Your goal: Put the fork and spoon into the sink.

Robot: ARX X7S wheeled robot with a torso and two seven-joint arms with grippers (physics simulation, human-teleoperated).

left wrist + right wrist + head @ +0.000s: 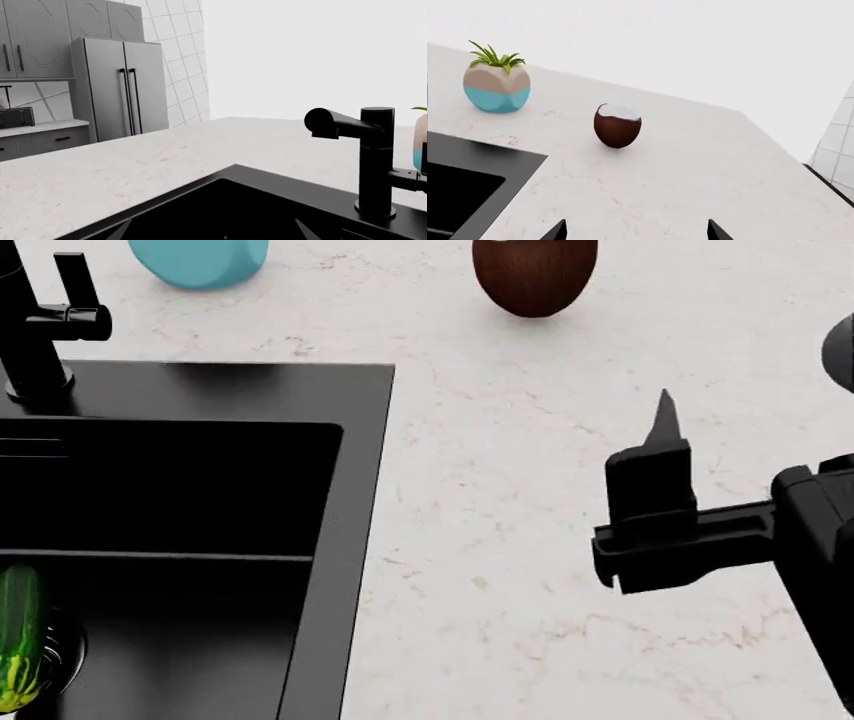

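Neither fork nor spoon shows anywhere; matte black rectangular sink (360, 490) sits at nine o'clock. Right end effector (650, 502) hovers over the table, fingers spread, empty. Left's unseen. Slim cutlery's probably slippery, grab mid-handle.

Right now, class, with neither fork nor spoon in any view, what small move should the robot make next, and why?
Probably turn the head to scan more of the speckled white counter. The right gripper hangs open and empty above it, and no cutlery shows in the visible part of the matte black rectangular sink or beside the brown coconut half. Nothing can be grasped until found.
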